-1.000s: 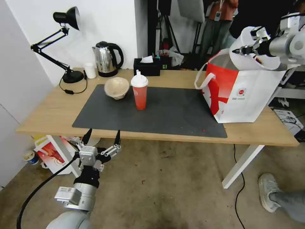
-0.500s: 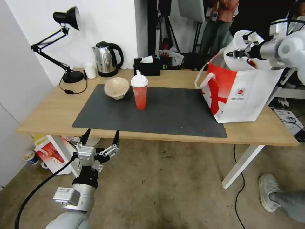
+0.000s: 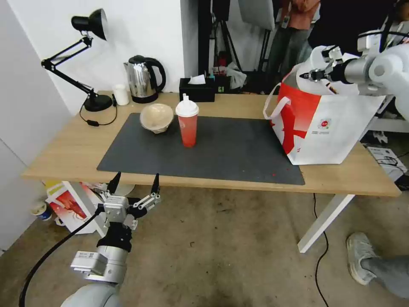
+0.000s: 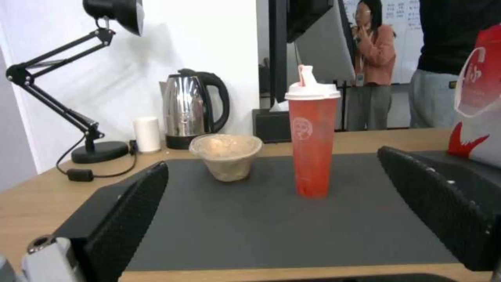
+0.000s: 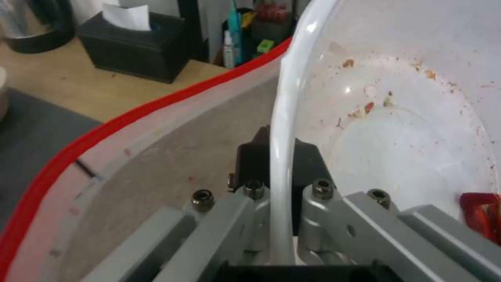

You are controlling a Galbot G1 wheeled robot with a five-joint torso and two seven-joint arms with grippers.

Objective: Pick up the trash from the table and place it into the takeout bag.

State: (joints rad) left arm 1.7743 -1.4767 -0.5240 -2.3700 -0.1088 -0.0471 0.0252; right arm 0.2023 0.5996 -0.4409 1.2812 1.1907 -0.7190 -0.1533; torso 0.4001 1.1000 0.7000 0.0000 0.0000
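White plastic, smeared with food specks, is pinched by its rim in the right hand [image 5: 276,188]: the wide white plastic bowl [image 3: 324,79] hangs tipped on edge in the open mouth of the takeout bag [image 3: 328,123], partly below the red rim. Gripping the rim this way lets the bowl go in sideways, which I judge suits the bag's opening better than lowering it flat. The bag stands upright directly under that hand, at the far right end of the desk [image 3: 72,149], its loop handle flopped toward the mat.

Well away from that hand, across the dark mat [image 3: 213,149], the red drink cup [image 3: 187,123] stands upright, with the beige paper bowl [image 3: 156,117] just beside it, also upright. Both are yet to be collected.

The left hand [image 3: 134,183] hangs spread wide and holding nothing, above the near edge of the desk; the cup and paper bowl are ahead of it. It looks parked there to keep clear of the working arm.
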